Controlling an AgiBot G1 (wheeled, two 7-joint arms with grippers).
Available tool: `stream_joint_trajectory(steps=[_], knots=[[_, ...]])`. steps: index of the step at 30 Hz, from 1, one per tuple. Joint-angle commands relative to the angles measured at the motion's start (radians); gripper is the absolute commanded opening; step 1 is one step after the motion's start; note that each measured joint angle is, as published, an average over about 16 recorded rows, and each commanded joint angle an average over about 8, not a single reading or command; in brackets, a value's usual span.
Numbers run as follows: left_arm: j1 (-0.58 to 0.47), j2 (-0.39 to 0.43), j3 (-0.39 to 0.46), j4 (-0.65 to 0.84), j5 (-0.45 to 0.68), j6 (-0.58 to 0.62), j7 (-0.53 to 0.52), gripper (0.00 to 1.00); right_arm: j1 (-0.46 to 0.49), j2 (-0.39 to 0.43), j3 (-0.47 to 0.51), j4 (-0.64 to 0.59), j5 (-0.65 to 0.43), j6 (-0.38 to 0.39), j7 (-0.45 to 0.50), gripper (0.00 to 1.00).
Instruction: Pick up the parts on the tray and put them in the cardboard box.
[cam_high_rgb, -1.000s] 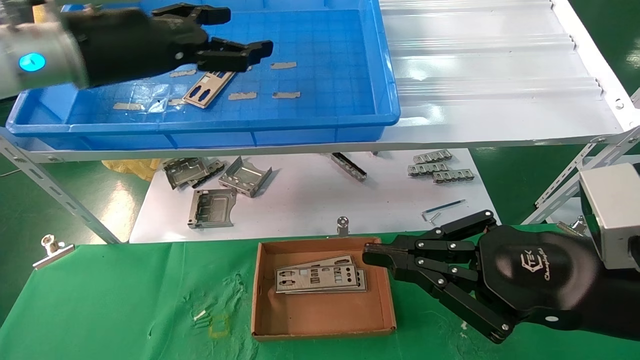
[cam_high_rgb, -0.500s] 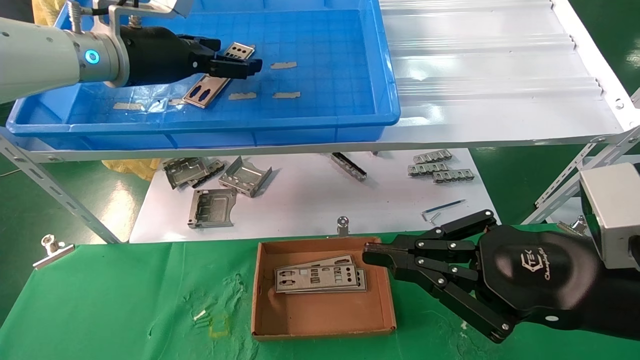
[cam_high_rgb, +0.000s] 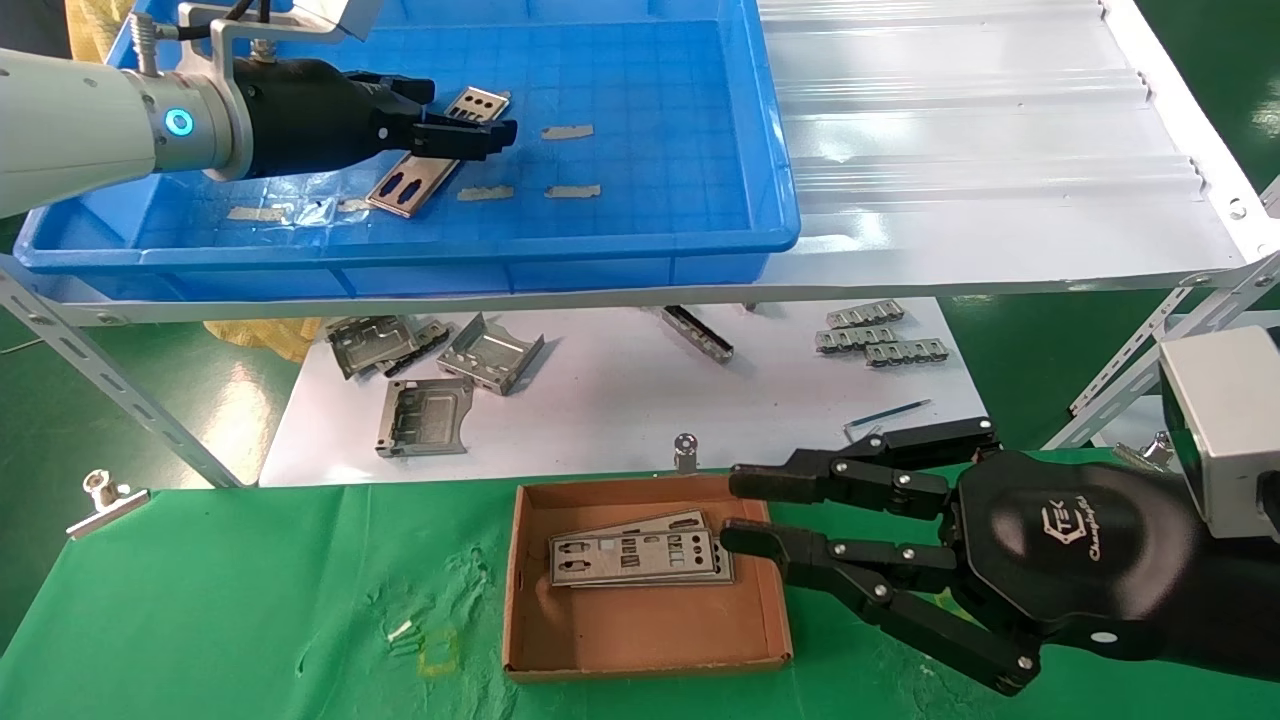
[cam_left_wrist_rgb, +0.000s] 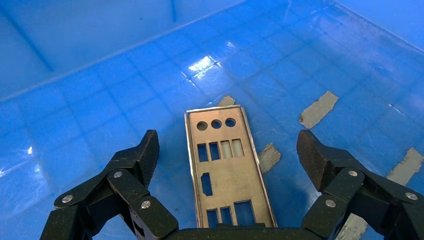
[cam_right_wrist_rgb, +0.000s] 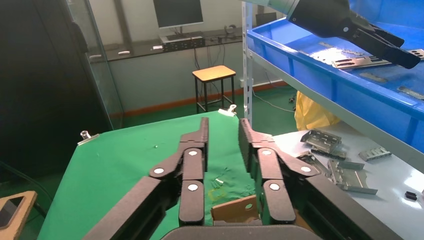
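Observation:
One silver punched plate (cam_high_rgb: 405, 188) lies slantwise on the floor of the blue tray (cam_high_rgb: 400, 250). My left gripper (cam_high_rgb: 465, 115) is low over the plate's middle, open, with a finger on each side of it. In the left wrist view the plate (cam_left_wrist_rgb: 227, 175) lies between the spread fingers (cam_left_wrist_rgb: 142, 155) without being touched. The cardboard box (cam_high_rgb: 520, 600) stands on the green cloth and holds stacked plates (cam_high_rgb: 640, 558). My right gripper (cam_high_rgb: 738, 512) hovers at the box's right wall, its jaws a little apart and empty.
Grey tape strips (cam_high_rgb: 570, 130) dot the tray floor. A white corrugated panel (cam_high_rgb: 1000, 150) lies right of the tray. Below the shelf, bent grey brackets (cam_high_rgb: 430, 370), small metal strips (cam_high_rgb: 880, 340) and a hex key (cam_high_rgb: 885, 415) lie on a white sheet. A clamp (cam_high_rgb: 100, 500) holds the cloth's left edge.
My left gripper has turned and dropped down over the plate in the tray, then shifted slightly. My right gripper's jaws, closed together before, have parted a little.

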Motion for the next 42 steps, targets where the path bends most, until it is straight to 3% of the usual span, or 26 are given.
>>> stream_joint_trajectory(steps=[1, 7, 42], knots=[[-0.004, 0.003, -0.001, 0.016, -0.001, 0.002, 0.011, 0.73, 0.000, 0.000, 0.000, 0.000, 0.000, 0.000, 0.000, 1.00], [-0.017, 0.013, 0.005, 0.051, 0.008, -0.002, 0.017, 0.00, 0.000, 0.000, 0.000, 0.000, 0.000, 0.000, 0.000, 1.00], [-0.044, 0.025, 0.019, 0.107, 0.028, -0.003, -0.005, 0.00, 0.000, 0.000, 0.000, 0.000, 0.000, 0.000, 0.000, 1.00]])
